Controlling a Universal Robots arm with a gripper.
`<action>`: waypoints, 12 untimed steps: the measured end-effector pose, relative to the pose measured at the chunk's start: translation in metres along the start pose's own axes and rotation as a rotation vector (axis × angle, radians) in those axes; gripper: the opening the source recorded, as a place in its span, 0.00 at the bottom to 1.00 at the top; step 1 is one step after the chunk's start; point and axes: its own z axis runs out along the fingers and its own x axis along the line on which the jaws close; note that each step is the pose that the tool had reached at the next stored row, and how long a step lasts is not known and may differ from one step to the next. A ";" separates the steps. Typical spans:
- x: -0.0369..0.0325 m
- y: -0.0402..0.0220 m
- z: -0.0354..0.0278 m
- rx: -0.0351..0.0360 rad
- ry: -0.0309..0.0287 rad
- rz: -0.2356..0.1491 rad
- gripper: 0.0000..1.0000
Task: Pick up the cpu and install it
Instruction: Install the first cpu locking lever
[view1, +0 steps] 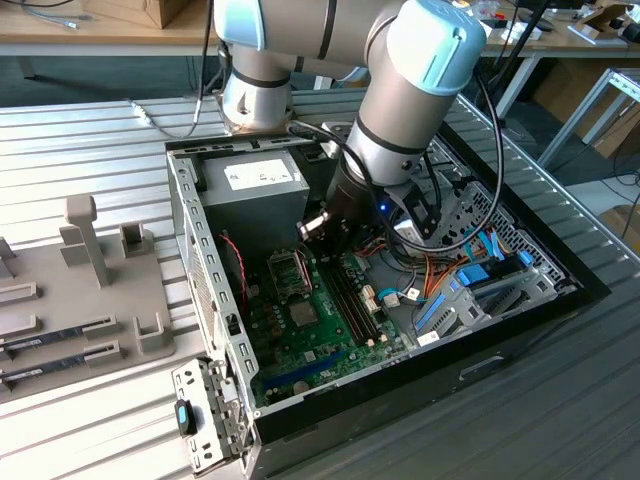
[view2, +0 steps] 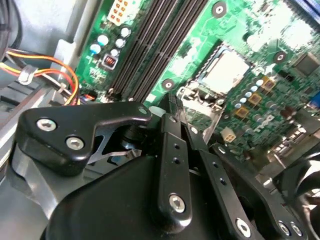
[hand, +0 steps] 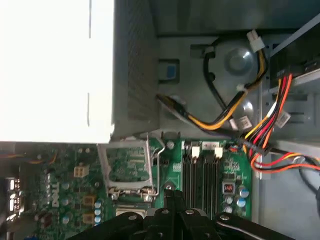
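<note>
The cpu (view2: 227, 70), a pale silvery square, lies flat in the motherboard socket, and its edge shows in the first wrist view (hand: 131, 212). The socket's metal load plate (view2: 199, 107) (hand: 126, 165) is swung open beside it. My gripper (view2: 171, 104) (hand: 173, 196) hovers low over the green board between the socket and the memory slots, with its black fingers (view2: 175, 150) pressed together and nothing between them. In the exterior view the gripper (view1: 318, 228) hangs just above the socket (view1: 288, 268) inside the open computer case.
The grey power supply (view1: 255, 185) fills the case's far corner, right behind the socket. Black memory slots (view2: 150, 45) run beside the socket. Orange and yellow cables (hand: 260, 135) and blue drive brackets (view1: 470, 280) crowd the exterior view's right. A grey fixture (view1: 80, 300) lies outside the case.
</note>
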 end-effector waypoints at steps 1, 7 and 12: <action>-0.0002 0.0000 0.0000 0.0000 0.0001 0.000 0.11; -0.0076 -0.0005 -0.0006 -0.0815 0.0015 -0.054 0.11; -0.0119 -0.0004 -0.0011 -0.1358 0.0036 -0.119 0.11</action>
